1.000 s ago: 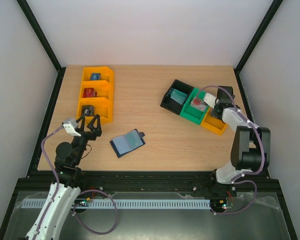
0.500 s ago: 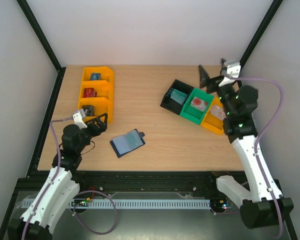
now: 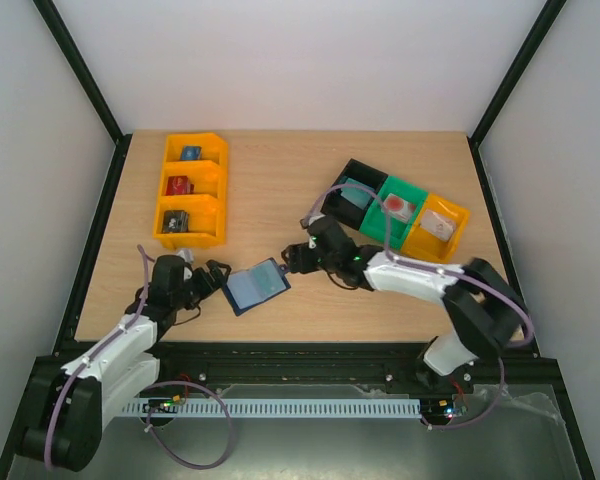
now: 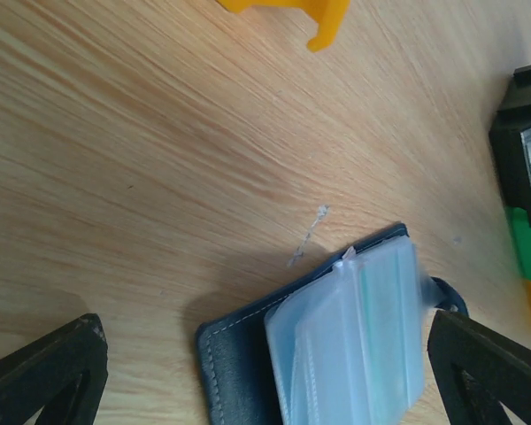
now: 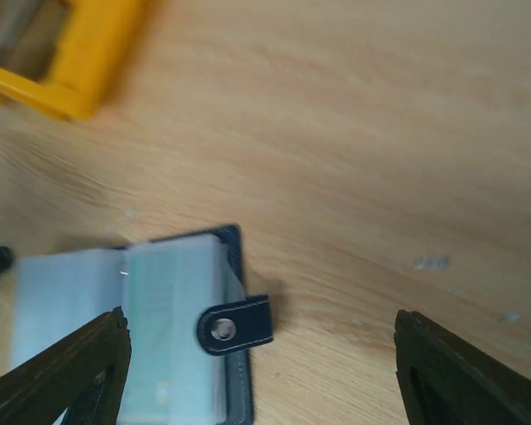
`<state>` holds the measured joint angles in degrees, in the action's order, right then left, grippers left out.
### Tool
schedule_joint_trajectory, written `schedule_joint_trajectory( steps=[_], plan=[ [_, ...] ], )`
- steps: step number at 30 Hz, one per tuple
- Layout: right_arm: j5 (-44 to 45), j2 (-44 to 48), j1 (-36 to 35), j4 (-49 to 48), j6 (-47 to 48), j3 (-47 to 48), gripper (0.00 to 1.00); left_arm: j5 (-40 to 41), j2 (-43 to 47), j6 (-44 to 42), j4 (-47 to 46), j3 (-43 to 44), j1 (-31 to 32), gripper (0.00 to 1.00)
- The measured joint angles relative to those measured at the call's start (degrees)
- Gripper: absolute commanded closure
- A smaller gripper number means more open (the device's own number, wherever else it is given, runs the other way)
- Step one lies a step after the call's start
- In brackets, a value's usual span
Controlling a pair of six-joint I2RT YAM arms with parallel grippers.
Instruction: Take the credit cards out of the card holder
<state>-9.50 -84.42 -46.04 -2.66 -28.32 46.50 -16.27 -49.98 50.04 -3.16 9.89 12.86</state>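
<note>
Open card holder (image 3: 257,287) flat on table (image 3: 380,300), betw. both grippers; long axis near-left to far-right, tab (image 3: 283,268) at far-right end. L gripper (image 3: 215,276) & R gripper (image 3: 294,257): jaws wide apart, empty.

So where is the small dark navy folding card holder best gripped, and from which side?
Probably its left edge, approached from the left: the navy card holder lies open and flat, and that edge faces the left gripper.
</note>
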Motion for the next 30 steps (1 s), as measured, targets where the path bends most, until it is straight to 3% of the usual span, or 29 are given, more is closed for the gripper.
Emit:
schedule_joint_trajectory(
  steps=[5,14,19,25,28,30],
  plan=[
    [0.37,-12.17,-2.62,2.91,-0.37,3.72,0.3,-0.72,-3.37,0.98,-5.07,-0.37,1.7,0.0],
    [3.56,-23.78,-9.55,3.56,1.07,13.27,0.37,-1.29,-7.89,2.1,-12.33,-0.61,4.52,0.04],
    [5.92,-25.79,-11.34,3.5,0.33,15.54,0.47,-0.9,-8.66,2.73,-13.77,-1.42,5.09,0.31],
    [5.6,-25.88,-11.45,3.26,-1.57,15.65,0.52,-0.72,-8.98,3.41,-13.79,-2.58,5.75,0.58],
    [4.68,-25.81,-11.41,3.17,-2.58,15.65,0.52,-0.72,-8.98,3.82,-13.84,-2.93,6.91,0.77],
    [3.87,-25.57,-11.37,3.21,-3.15,15.58,0.51,-0.94,-8.98,3.8,-14.25,-2.97,7.13,0.96]
  ],
)
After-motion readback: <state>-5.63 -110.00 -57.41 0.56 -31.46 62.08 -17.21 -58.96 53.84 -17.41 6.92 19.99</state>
